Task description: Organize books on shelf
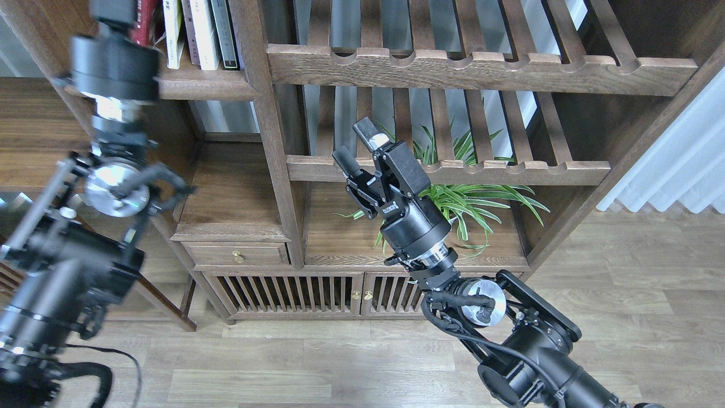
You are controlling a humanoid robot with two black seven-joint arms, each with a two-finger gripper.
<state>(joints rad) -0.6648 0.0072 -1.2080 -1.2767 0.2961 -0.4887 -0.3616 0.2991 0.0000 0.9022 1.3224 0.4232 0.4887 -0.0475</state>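
A: Where are the books point(195, 31)?

B: Upper left of the frame, standing upright in a row on the shelf point(207, 88), a dark brown plank. A red one is at the left end, half hidden behind the left arm; white and dark spines stand to its right, against the upright post.

A: And the left gripper point(116, 11)?

B: It is at the top left edge, blurred and cut off by the frame, right in front of the red book. I cannot tell whether its fingers are apart or whether it has hold of anything.

A: The right gripper point(355, 144)?

B: Middle of the frame, pointing up and to the left, in front of the lower slatted rack point(447, 170). Its two fingers stand apart with a clear gap, and nothing is between them. The plant point(470, 198) sits just behind it, right of centre.
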